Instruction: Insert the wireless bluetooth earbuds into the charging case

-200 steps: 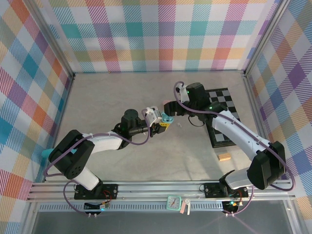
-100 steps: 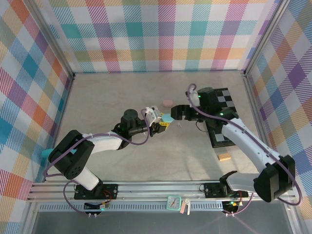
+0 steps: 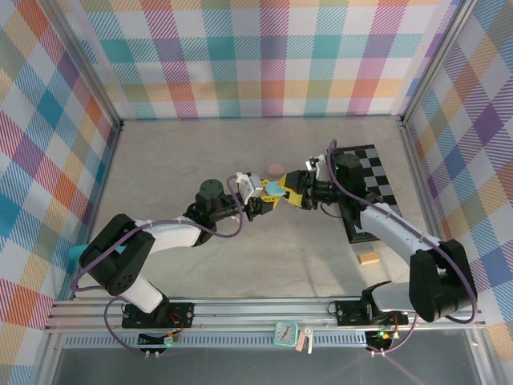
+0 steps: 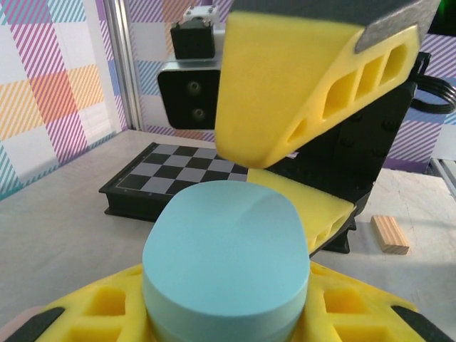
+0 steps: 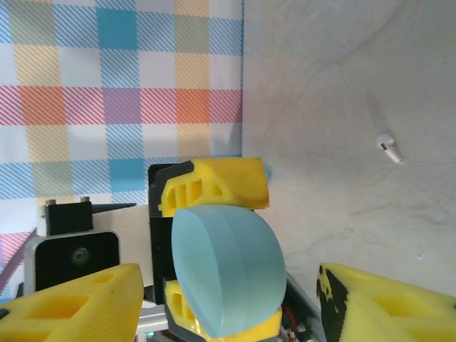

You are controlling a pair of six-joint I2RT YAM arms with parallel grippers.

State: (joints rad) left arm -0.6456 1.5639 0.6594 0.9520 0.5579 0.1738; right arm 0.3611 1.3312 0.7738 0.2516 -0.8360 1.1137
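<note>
Left gripper [image 3: 267, 201] clamps the blue case [image 4: 226, 263]. Right gripper [image 3: 292, 196] stands open, jaws straddling the case. One white earbud [image 5: 388, 148] lies on the table [image 3: 176, 160]. Checkerboard [image 3: 365, 188] and wooden block [image 3: 369, 257] lie rightward.

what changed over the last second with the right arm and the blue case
The right gripper drew back to the right from beside the pink case, then came in at the light blue case. Its jaws now straddle that case without gripping it. The left gripper kept hold of the case in the same spot. The pink case, chessboard and wooden block stayed put.
</note>
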